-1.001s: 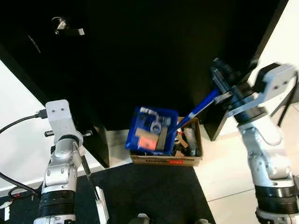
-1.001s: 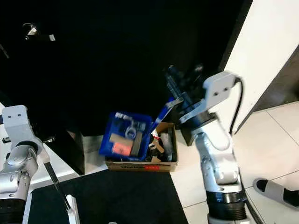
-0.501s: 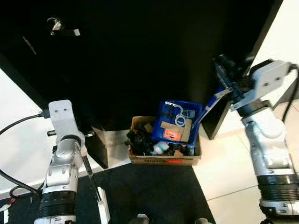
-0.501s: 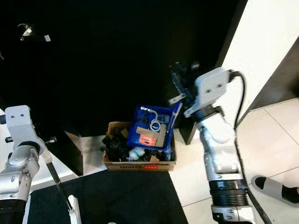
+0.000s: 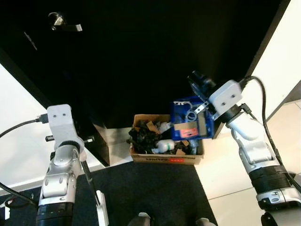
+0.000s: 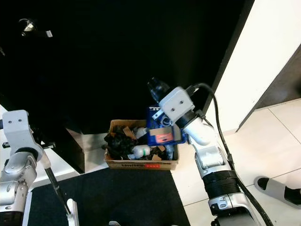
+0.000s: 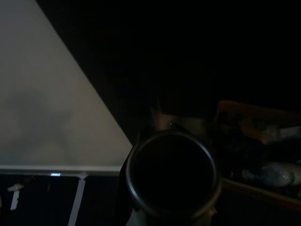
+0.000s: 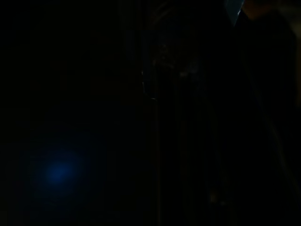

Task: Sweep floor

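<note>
My right gripper (image 5: 201,87) is shut on the handle of a blue dustpan (image 5: 188,125). The pan is held roughly level over the right end of a cardboard box (image 5: 164,160). An orange card and a white ring still lie in the pan. Dark scraps, a bottle and cardboard bits lie in the box. My left arm (image 5: 60,160) stands at the left, and its gripper (image 5: 81,155) is shut on a black broom handle (image 5: 90,181) that slants down to a white head (image 5: 101,213). The left wrist view looks down that round handle (image 7: 170,176).
A black door with a silver lever handle (image 5: 63,24) rises behind the box. A black mat (image 5: 155,193) lies in front of it, with pale tiles (image 5: 235,188) to the right. A sandal (image 6: 277,190) rests on the tiles. White wall flanks both sides.
The right arm swung the dustpan from the box's left end to its right end and kept it roughly level. Litter stayed in the pan. The left arm and broom stayed put.
</note>
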You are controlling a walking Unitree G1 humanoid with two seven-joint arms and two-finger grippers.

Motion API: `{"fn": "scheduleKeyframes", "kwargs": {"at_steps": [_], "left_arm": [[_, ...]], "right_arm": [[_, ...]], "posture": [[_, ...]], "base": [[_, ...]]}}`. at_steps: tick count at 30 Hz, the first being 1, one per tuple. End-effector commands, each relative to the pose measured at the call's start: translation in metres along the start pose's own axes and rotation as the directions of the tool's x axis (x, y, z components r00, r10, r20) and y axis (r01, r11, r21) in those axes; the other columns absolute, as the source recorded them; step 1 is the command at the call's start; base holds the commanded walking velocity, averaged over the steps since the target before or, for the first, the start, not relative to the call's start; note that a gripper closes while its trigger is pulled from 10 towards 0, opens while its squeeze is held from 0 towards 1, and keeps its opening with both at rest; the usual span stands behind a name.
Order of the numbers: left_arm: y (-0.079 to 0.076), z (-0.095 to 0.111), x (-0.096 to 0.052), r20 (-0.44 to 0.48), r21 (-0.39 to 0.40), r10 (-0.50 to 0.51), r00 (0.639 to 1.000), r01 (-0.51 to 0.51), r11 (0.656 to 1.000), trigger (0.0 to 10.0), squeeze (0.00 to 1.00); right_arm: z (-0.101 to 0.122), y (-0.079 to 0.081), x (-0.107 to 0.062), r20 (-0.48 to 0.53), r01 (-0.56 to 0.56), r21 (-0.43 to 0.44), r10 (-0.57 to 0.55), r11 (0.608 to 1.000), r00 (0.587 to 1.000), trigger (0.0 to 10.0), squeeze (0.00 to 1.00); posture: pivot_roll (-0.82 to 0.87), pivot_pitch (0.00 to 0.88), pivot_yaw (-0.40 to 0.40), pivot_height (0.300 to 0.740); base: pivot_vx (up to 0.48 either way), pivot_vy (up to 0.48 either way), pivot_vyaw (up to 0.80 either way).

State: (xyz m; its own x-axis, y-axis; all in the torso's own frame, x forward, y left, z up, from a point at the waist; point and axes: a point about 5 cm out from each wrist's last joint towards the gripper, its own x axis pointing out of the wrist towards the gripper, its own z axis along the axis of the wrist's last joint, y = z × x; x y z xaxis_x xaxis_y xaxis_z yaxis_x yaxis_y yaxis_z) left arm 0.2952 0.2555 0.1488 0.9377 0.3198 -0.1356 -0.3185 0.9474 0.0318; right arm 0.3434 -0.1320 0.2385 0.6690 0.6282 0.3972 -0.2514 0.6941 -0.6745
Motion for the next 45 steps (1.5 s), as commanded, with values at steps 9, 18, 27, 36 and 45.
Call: {"fn": "scheduleKeyframes", "kwargs": {"at_steps": [9,18,27,36,45], "left_arm": [[0.001,-0.010,-0.019,-0.022,-0.036,0.041,0.999,-0.041,0.999,10.0,0.00],[0.000,-0.021,-0.033,-0.045,-0.074,0.082,0.996,-0.085,0.994,10.0,0.00],[0.000,-0.022,-0.034,-0.055,-0.079,0.082,0.995,-0.087,0.993,10.0,0.00],[-0.006,-0.013,-0.025,-0.040,-0.054,0.038,0.998,-0.040,0.998,10.0,0.00],[-0.010,-0.008,-0.019,-0.032,-0.045,0.012,0.999,-0.014,0.999,10.0,0.00]], "right_arm": [[0.013,0.002,0.013,0.152,-0.009,-0.226,0.045,0.974,0.987,10.0,0.00],[0.016,0.005,0.026,0.198,0.009,-0.319,0.058,0.948,0.978,10.0,0.00],[0.053,-0.002,0.044,0.378,0.062,-0.374,0.091,0.925,0.921,10.0,0.00],[0.093,0.023,0.037,0.548,0.023,-0.330,0.171,0.944,0.819,10.0,0.00],[0.092,0.021,0.039,0.533,0.027,-0.295,0.140,0.955,0.835,10.0,0.00]], "posture": [[0.08,0.305,0.008,0.740],[0.06,0.313,-0.054,0.740],[0.07,0.304,-0.033,0.740],[0.08,0.289,0.027,0.740],[0.07,0.277,0.044,0.740]], "base": [[0.000,0.000,0.00],[0.000,0.000,0.00],[0.000,0.000,0.00],[0.000,0.000,0.00],[0.000,0.000,0.00]]}}
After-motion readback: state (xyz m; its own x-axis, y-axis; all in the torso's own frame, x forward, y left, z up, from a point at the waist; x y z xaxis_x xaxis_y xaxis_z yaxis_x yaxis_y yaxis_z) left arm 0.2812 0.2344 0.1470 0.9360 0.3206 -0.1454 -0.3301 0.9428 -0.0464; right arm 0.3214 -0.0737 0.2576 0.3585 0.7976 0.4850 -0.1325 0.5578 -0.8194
